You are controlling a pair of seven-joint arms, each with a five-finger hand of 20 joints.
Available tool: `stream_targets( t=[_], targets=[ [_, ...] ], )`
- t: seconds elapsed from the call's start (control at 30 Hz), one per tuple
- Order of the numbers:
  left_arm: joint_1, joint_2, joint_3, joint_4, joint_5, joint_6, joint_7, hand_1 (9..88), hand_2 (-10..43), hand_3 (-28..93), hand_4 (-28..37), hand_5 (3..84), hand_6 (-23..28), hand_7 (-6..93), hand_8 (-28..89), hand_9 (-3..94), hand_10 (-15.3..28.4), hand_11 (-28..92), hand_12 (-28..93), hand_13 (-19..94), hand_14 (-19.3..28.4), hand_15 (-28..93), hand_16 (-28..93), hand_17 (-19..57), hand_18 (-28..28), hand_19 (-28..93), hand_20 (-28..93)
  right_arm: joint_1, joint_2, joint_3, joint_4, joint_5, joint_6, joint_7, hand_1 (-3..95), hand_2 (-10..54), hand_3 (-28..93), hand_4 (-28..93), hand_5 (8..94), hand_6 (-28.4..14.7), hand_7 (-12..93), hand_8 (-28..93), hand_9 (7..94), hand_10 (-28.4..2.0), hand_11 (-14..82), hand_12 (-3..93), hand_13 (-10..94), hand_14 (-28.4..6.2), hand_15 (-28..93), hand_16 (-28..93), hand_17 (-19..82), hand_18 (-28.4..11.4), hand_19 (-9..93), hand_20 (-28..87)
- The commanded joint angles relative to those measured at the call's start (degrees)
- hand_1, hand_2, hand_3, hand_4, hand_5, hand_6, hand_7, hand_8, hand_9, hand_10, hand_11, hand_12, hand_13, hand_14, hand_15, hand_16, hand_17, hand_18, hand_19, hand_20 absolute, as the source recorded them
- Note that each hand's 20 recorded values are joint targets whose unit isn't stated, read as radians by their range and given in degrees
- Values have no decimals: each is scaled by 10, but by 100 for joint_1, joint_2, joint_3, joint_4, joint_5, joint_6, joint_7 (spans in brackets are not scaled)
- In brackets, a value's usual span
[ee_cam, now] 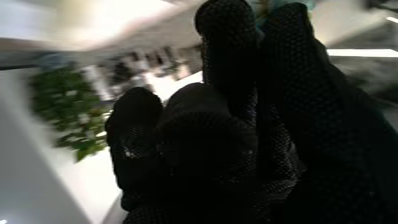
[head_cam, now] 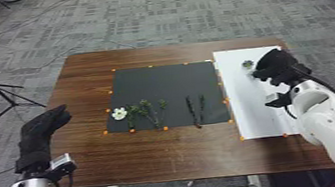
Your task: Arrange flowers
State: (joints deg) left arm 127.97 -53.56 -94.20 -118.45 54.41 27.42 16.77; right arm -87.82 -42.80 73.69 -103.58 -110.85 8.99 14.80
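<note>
Your right robot hand point(head_cam: 277, 66) is over the white board point(head_cam: 260, 114), beside the green plant point(head_cam: 248, 64); I can't tell its opening or grip. Your left one is relaxed and empty by the counter's point(head_cam: 87, 90) left edge; the white flower point(head_cam: 120, 113) and green sprigs point(head_cam: 162, 104) lie on the dark mat point(head_cam: 167, 81).

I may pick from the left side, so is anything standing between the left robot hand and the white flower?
Nothing visible stands between the left robot hand and the white flower, just brown tabletop and the dark mat's edge.
</note>
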Motion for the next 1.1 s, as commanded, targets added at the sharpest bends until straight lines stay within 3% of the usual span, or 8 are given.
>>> stream_targets(
  t=[0.03, 0.27, 0.33, 0.5, 0.7, 0.77, 0.8, 1.1],
  targets=[
    [45, 17, -10, -15, -68, 165, 71, 260, 64, 694, -282, 544, 24, 151, -96, 530, 146, 215, 106, 435, 172, 206, -15, 68, 126, 156, 185, 2292, -1131, -1608, -93, -109, -1188, -702, 587, -95, 589, -160, 783, -8, 227, 130, 919, -88, 178, 326, 931, -17, 566, 368, 645, -134, 932, 572],
    [-252, 166, 232, 15, -223, 664, 102, 218, 175, 666, -283, 553, 25, 147, -100, 531, 148, 202, 95, 405, 161, 146, -13, 63, 106, 111, 159, 3438, -2303, -2750, 443, -1036, -2574, -1283, 585, -95, 587, -165, 784, -3, 223, 121, 916, -88, 151, 323, 925, -16, 564, 373, 638, -134, 932, 576],
    [-353, 215, 343, 27, -277, 930, 132, 225, 275, 621, -283, 559, 24, 141, -100, 545, 150, 198, 89, 402, 158, 136, -14, 64, 101, 107, 156, 3581, -2576, -2926, 620, -1202, -2806, -1355, 585, -95, 586, -168, 784, 0, 223, 118, 916, -88, 145, 322, 924, -14, 563, 373, 637, -134, 932, 576],
    [-564, 287, 599, 53, -442, 1633, 195, 255, 322, 593, -283, 510, 42, 124, -104, 518, 139, 167, 68, 358, 131, 103, -26, 62, 84, 94, 148, 3592, -3432, -2837, 1187, -1338, -3379, -1412, 584, -95, 587, -174, 780, 6, 229, 108, 914, -95, 129, 310, 924, -14, 562, 374, 635, -135, 932, 578],
    [-910, 255, 806, 211, -548, 1501, 184, 245, 324, 608, -283, 487, 44, 125, -111, 472, 137, 157, 45, 321, 113, 89, -36, 57, 75, 91, 145, 3397, -4176, -2709, 2102, -2296, -2777, -1694, 580, -95, 595, -181, 782, 10, 233, 95, 918, -96, 118, 291, 927, -15, 571, 371, 640, -134, 932, 581],
    [-915, 262, 840, 191, -567, 1465, 226, 242, 324, 611, -283, 491, 44, 128, -111, 473, 140, 162, 44, 325, 116, 91, -36, 55, 76, 93, 146, 3236, -4361, -2663, 2252, -2611, -2727, -1691, 580, -95, 595, -184, 783, 10, 232, 92, 920, -95, 115, 285, 929, -14, 574, 370, 643, -133, 932, 583],
    [-480, 298, 650, -14, -695, 1431, 453, 240, 323, 613, -283, 495, 44, 129, -112, 475, 141, 164, 44, 326, 118, 92, -36, 55, 77, 94, 146, 3159, -4214, -3009, 1987, -2445, -2609, -1346, 581, -95, 594, -185, 784, 11, 232, 89, 920, -96, 111, 280, 931, -13, 574, 368, 645, -134, 932, 584],
    [-913, 255, 1048, 105, -570, 1305, 329, 232, 317, 623, -283, 501, 42, 130, -110, 480, 142, 170, 46, 333, 123, 96, -33, 51, 83, 102, 147, 2616, -4848, -2466, 2758, -3987, -2636, -1866, 580, -95, 591, -192, 784, 19, 231, 77, 912, -88, 76, 254, 936, -12, 581, 360, 656, -135, 932, 591]
  ],
)
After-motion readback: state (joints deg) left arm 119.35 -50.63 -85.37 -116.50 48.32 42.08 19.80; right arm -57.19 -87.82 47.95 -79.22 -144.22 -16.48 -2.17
